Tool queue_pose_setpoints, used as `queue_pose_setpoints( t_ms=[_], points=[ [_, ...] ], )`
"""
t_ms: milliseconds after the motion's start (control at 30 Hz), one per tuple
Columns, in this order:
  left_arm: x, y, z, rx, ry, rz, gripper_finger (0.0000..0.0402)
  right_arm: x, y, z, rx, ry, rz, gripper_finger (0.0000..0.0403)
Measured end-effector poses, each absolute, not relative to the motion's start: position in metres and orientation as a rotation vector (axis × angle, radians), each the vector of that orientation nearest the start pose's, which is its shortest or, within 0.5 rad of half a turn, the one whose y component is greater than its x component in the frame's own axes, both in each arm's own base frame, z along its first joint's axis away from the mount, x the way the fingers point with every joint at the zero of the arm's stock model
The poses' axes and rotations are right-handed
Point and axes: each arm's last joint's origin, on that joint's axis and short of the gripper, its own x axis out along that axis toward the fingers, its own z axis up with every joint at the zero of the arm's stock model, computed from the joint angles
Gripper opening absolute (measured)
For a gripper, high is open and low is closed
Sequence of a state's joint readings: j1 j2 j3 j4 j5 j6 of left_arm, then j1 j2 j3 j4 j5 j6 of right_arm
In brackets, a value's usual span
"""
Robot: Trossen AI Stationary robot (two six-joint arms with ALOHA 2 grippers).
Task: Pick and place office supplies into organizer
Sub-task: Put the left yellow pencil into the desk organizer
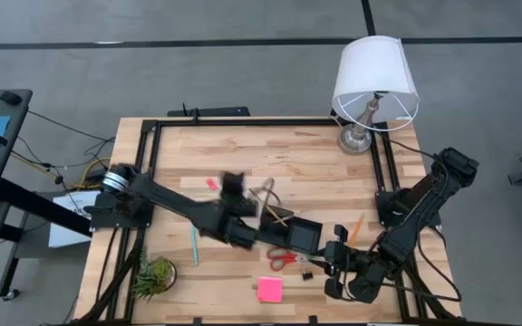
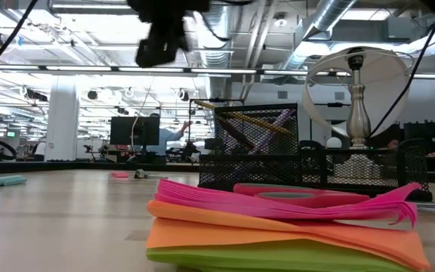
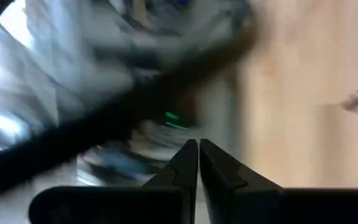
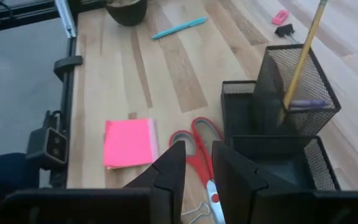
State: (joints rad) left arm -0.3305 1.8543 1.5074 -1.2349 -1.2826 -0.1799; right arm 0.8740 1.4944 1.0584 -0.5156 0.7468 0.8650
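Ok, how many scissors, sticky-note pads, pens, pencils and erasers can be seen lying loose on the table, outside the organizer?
Scissors: 1
Sticky-note pads: 1
Pens: 1, teal
Pencils: 1, orange
Erasers: 1, pink
Total: 5

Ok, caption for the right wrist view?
Right gripper open above red-handled scissors, between pink sticky-note pad and black mesh organizer.

Bare table (image 1: pixel 198 154) behind; the organizer (image 1: pixel 284 231) is in plain view.
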Motion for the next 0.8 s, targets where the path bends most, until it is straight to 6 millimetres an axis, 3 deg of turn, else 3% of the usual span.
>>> queue_pose_setpoints(
  t_ms=[67, 133, 267, 433, 633, 800],
  points=[
    [0.317, -0.072, 0.257, 0.705, 0.994, 0.948, 0.0008, 0.203, 0.221, 0.244, 0.124, 0.612, -0.170, 0.0072],
    [0.299, -0.060, 0.250, 0.568, 0.959, 1.070, 0.0003, 0.202, 0.225, 0.239, 0.090, 0.600, -0.185, 0.0072],
    [0.286, -0.052, 0.206, 0.397, 0.836, 1.163, 0.0001, 0.201, 0.233, 0.227, 0.048, 0.609, -0.188, 0.0072],
    [0.298, -0.055, 0.159, 0.237, 0.736, 1.042, 0.0000, 0.206, 0.235, 0.215, 0.020, 0.647, -0.194, 0.0072],
    [0.311, -0.039, 0.142, 0.066, 0.573, 1.024, 0.0000, 0.216, 0.228, 0.214, 0.060, 0.707, -0.180, 0.0072],
    [0.316, -0.030, 0.130, -0.127, 0.435, 0.860, 0.0000, 0.220, 0.224, 0.214, 0.052, 0.738, -0.158, 0.0072]
  ],
)
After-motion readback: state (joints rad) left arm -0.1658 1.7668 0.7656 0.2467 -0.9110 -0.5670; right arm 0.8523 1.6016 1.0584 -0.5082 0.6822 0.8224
